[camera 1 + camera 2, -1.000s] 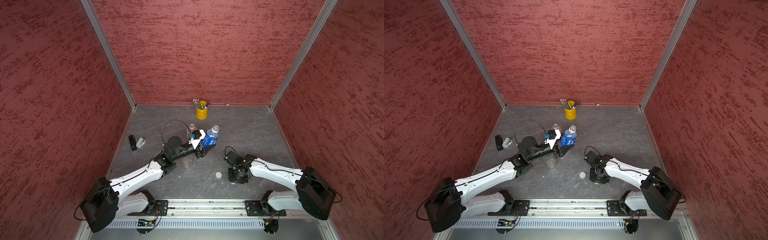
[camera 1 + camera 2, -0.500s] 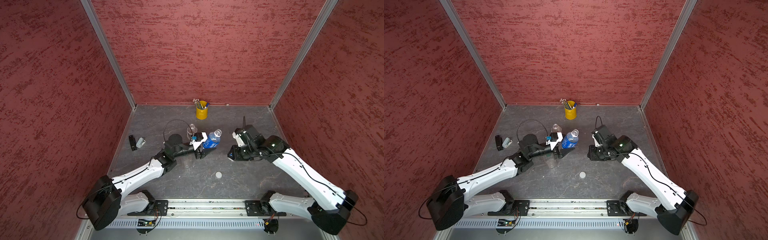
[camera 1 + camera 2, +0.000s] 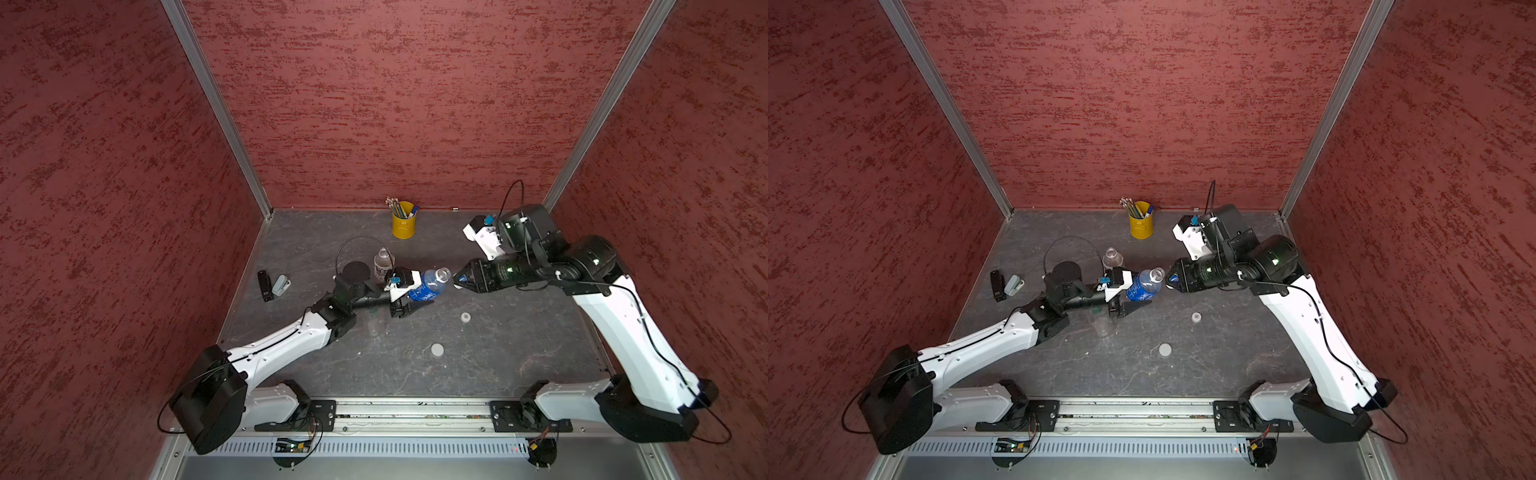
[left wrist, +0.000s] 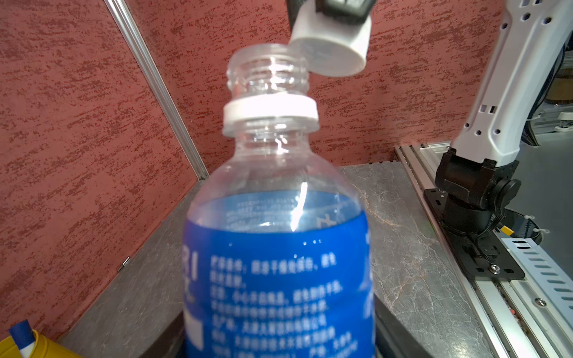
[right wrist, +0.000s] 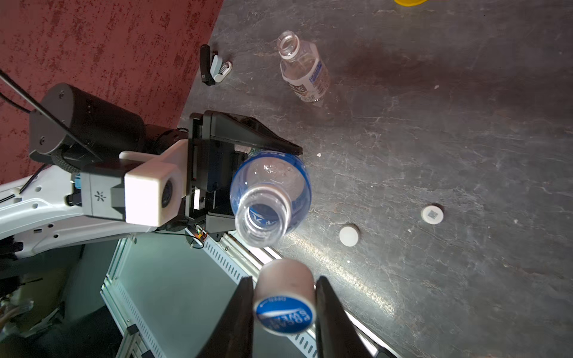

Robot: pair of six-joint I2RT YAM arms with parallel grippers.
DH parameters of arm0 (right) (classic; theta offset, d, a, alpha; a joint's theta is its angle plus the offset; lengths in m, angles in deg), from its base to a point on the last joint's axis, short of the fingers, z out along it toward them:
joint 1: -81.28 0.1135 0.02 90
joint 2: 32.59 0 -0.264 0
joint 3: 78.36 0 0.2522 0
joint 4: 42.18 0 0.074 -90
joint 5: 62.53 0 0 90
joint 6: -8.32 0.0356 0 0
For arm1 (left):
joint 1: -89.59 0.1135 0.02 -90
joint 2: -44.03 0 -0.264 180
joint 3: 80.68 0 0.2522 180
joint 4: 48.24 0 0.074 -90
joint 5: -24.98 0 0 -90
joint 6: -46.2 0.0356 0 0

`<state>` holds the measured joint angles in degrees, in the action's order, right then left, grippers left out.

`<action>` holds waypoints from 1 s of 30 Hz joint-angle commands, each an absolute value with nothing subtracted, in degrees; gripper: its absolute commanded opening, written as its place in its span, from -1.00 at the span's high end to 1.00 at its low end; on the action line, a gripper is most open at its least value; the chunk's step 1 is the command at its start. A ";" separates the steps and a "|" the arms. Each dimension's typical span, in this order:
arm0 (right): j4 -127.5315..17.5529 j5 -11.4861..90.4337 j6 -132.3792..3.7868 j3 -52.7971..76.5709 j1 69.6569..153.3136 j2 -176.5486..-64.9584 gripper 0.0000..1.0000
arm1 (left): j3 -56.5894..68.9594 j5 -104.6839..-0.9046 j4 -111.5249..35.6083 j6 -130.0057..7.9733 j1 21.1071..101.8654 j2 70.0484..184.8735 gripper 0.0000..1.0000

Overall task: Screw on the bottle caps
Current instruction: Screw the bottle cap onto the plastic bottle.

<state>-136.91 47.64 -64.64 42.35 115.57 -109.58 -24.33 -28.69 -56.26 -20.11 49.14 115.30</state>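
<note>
The left arm stretches low and forward from its base, its hand (image 3: 413,297) clamped round the blue-labelled bottle (image 3: 429,286) over the middle of the tabletop (image 3: 519,332), open neck tilted rightward. The right arm rises steeply, elbow high, wrist bent back toward centre. Its hand (image 3: 459,279) pinches the blue-and-white cap (image 5: 283,305) just beside the bottle's mouth, off-centre.

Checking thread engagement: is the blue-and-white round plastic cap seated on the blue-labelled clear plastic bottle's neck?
No, the blue-and-white cap is tilted beside the rim of the blue-labelled bottle, threads bare.
</note>
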 commanded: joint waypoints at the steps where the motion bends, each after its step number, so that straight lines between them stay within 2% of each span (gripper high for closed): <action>1: -139.45 50.09 -67.40 44.90 115.25 -110.80 0.44 | -21.98 -26.63 -53.53 -17.24 48.90 115.92 -0.34; 10: -139.10 50.39 -68.40 48.31 115.25 -113.00 0.44 | -19.61 -26.08 -48.72 -13.40 48.63 116.88 -0.33; 30: -141.38 50.06 -70.76 45.89 113.45 -114.22 0.41 | -21.78 -26.04 -52.79 -13.33 47.80 115.31 -0.33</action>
<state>-139.95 50.46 -69.76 46.13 114.10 -113.56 -21.27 -27.55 -50.60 -14.37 48.35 116.50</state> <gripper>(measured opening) 0.314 0.669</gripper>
